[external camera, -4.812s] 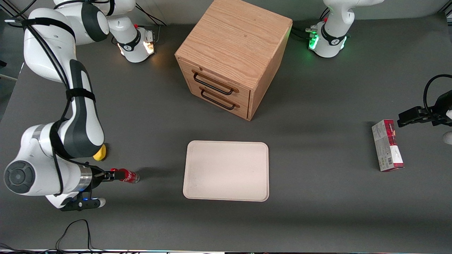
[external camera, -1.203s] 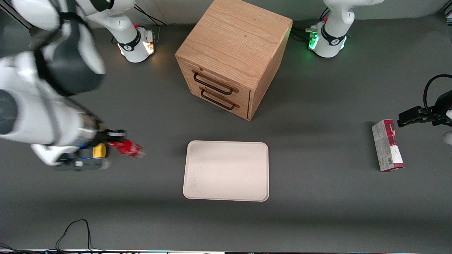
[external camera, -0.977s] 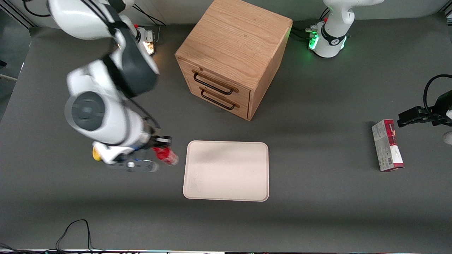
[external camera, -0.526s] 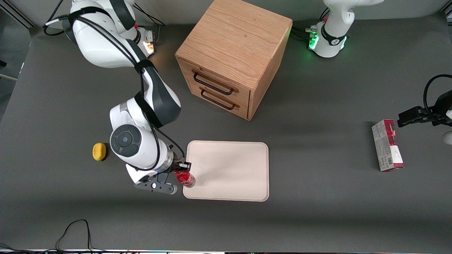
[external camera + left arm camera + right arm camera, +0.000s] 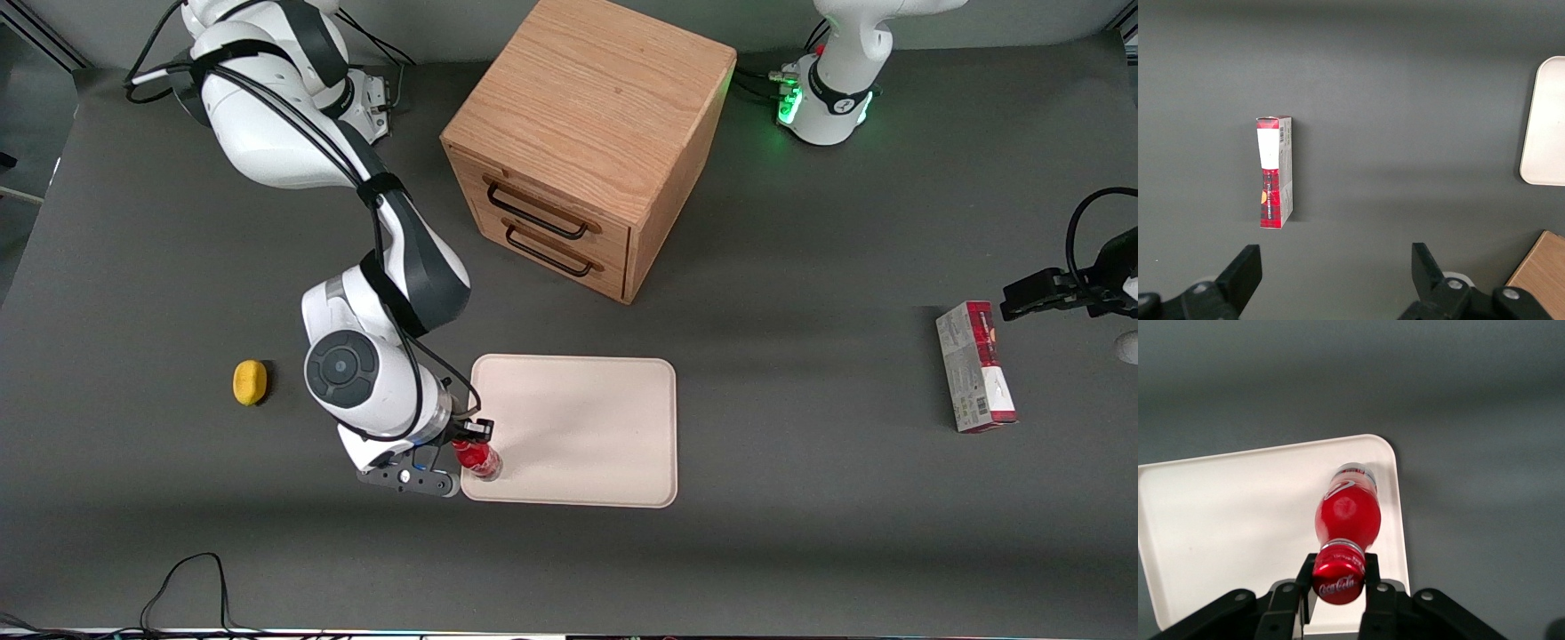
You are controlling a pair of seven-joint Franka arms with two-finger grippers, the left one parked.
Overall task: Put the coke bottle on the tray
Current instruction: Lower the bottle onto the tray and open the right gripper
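Note:
The coke bottle (image 5: 478, 458) is small and red with a red cap and a clear base. My right gripper (image 5: 468, 437) is shut on its neck just under the cap. It holds the bottle over the tray (image 5: 587, 427), at the tray's corner nearest the front camera on the working arm's side. In the right wrist view the gripper (image 5: 1338, 577) clamps the neck, the bottle (image 5: 1346, 513) points down at the cream-white tray (image 5: 1225, 520), and its clear base is close to the tray's rim. Whether the base touches the tray I cannot tell.
A wooden drawer cabinet (image 5: 587, 142) stands farther from the front camera than the tray. A yellow object (image 5: 250, 382) lies on the table toward the working arm's end. A red-and-white carton (image 5: 976, 366) lies toward the parked arm's end and also shows in the left wrist view (image 5: 1275, 172).
My gripper has carried the bottle from beside the yellow object across the table to the tray's near corner. In the last half second it shifted a little farther over the tray.

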